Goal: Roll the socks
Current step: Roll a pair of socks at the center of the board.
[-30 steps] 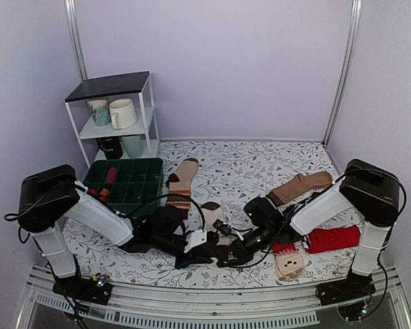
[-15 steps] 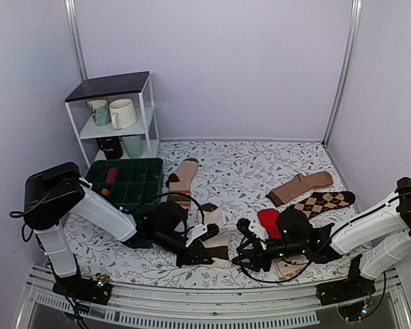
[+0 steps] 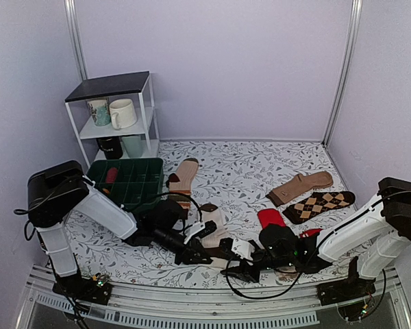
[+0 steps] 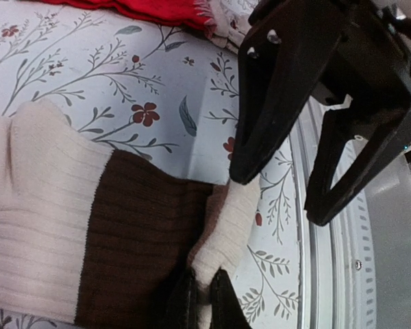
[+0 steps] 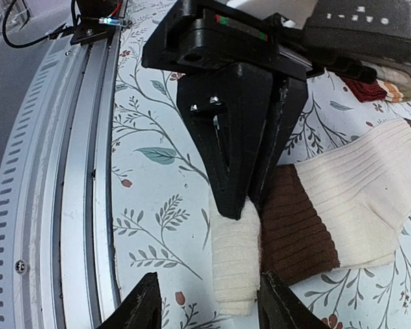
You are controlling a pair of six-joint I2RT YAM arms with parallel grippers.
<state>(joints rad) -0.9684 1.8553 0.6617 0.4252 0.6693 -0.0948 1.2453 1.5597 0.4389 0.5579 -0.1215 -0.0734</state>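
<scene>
The weak point was the grip. The left pincer (image 4: 204, 303) had its jaws shut on only a narrow cream fold of the sock (image 5: 342, 192), just past the brown band (image 5: 298, 223). A tug or a turn from there would probably pull the fabric free and leave the fold flat on the tabletop (image 3: 246, 171).

The right pincer (image 5: 212, 305) was half open and held nothing, and it sat just beside the left one and aimed at that same fold. If it closed in carelessly it could strike the left fingers or catch one layer only, which would make a slack, lopsided roll.

The sock lay at the near centre of the tabletop, close to the metal rail (image 5: 55, 205), so a roll pushed nearward might snag there.

The left arm stretched low from its base at the left to the near centre, with its wrist tipped down onto the sock. The right arm lay low from the right, its forearm almost level and its pincer pointing left, just above the cloth.
</scene>
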